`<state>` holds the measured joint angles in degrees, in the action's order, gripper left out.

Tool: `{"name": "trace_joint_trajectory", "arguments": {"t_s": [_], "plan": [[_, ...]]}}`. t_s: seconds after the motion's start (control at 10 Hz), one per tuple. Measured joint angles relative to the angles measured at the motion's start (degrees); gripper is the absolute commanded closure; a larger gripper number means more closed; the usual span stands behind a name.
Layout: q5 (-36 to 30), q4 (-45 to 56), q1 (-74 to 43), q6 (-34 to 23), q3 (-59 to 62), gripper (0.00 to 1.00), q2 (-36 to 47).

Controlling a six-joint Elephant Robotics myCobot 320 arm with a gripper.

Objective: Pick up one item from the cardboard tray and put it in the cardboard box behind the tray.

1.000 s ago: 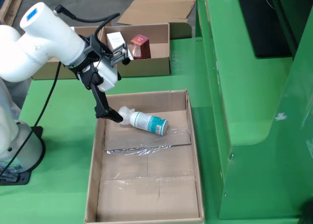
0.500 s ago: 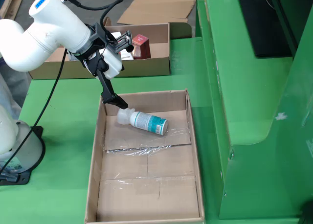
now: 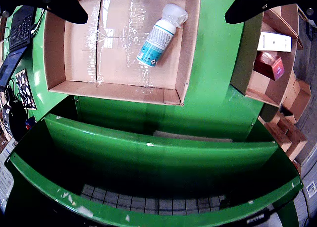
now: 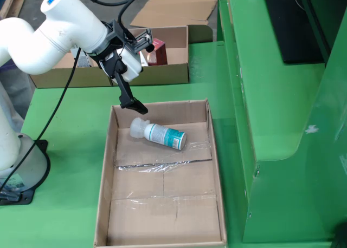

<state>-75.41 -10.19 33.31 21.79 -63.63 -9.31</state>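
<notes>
The bottle lies on its side in the tray, near the far wall. The gripper hangs above that wall, fingers spread apart, empty. I think the round bottle may roll when the fingers close.

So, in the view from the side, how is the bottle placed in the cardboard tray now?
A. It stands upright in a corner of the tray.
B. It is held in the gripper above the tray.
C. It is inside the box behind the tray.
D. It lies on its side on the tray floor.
D: the bottle lies on its side on the floor of the tray, apart from the open gripper above it.
</notes>
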Motion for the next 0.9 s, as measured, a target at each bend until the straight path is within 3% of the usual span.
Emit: {"name": "trace_joint_trajectory", "arguments": {"t_s": [0.3,0.9], "plan": [[0.0,-0.35,-0.27,0.18,2.11,0.0,-1.5],[-2.81,10.02,-5.54,-2.46,17.23,0.0,-17.05]]}}
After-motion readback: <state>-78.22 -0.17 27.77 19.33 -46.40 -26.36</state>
